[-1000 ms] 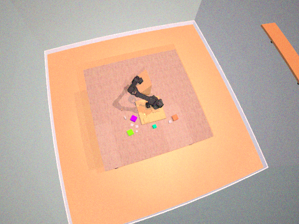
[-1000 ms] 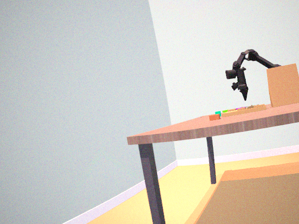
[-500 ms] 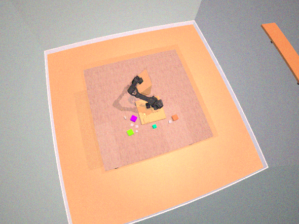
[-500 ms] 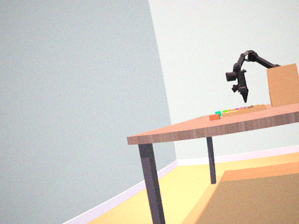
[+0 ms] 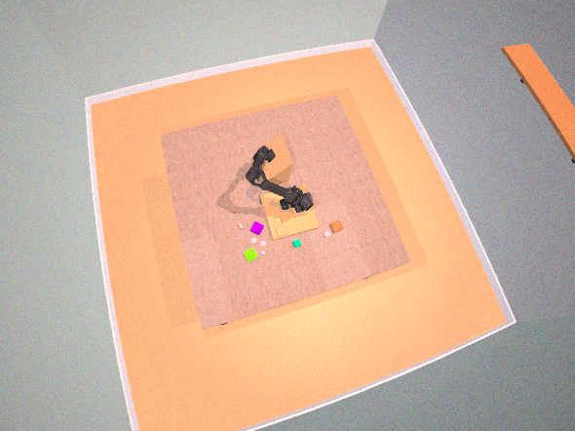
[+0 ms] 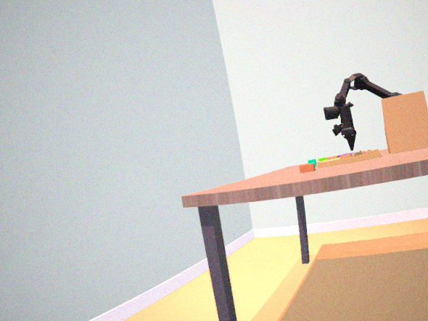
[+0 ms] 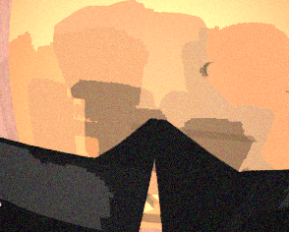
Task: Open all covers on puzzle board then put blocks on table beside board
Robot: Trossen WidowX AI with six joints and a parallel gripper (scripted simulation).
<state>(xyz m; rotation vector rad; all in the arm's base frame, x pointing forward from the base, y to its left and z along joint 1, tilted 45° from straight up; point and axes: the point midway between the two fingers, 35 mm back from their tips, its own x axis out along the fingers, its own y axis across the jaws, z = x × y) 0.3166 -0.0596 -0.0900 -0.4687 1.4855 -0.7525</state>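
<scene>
"What do we get from the top view?"

"Our gripper (image 5: 287,206) (image 6: 352,149) (image 7: 157,127) is over the puzzle board (image 5: 302,224) (image 6: 373,155) (image 7: 167,49), towards its twelve o'clock half. A purple block (image 5: 257,228) sits off the board at eight o'clock from us, a lime block (image 5: 250,254) (image 6: 322,159) farther out at seven, a teal block (image 5: 297,243) (image 6: 312,163) at six and an orange block (image 5: 336,226) (image 6: 307,168) at four."

"And the exterior view?"

"Our fingertips point down, just above the board; we can't tell whether they touch a cover. The teal and orange blocks lie towards eight o'clock from them, on the table (image 5: 234,288) (image 6: 254,189)."

"The wrist view?"

"We're shut, tips together, holding nothing. Board surface lies towards twelve o'clock, but shadow hides which cover is nearest and how its track runs. We'd judge a closed-finger push on a cover comes next, so we need that direction first."
</scene>
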